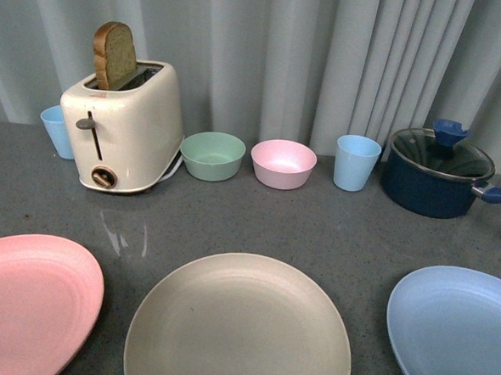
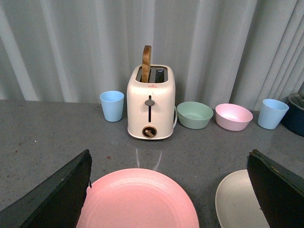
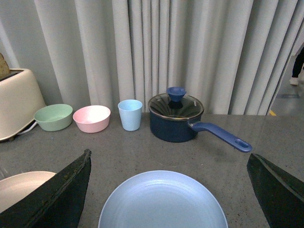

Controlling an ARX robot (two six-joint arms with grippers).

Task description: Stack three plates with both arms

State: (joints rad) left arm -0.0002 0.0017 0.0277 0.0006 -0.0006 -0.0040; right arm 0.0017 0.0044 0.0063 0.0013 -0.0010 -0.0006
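Three plates lie apart in a row on the grey table near its front edge. The pink plate (image 1: 26, 301) is at the left, the beige-grey plate (image 1: 238, 327) in the middle, the light blue plate (image 1: 459, 328) at the right. Neither arm shows in the front view. My left gripper (image 2: 168, 190) is open and empty above the pink plate (image 2: 137, 199), with the beige-grey plate (image 2: 235, 202) beside it. My right gripper (image 3: 168, 190) is open and empty above the light blue plate (image 3: 164, 202); the beige-grey plate's edge (image 3: 21, 187) shows there too.
Along the back by the curtain stand a light blue cup (image 1: 57, 130), a cream toaster (image 1: 122, 129) with a bread slice (image 1: 114, 54), a green bowl (image 1: 212, 155), a pink bowl (image 1: 282, 164), another light blue cup (image 1: 357, 162) and a dark blue lidded saucepan (image 1: 437, 172).
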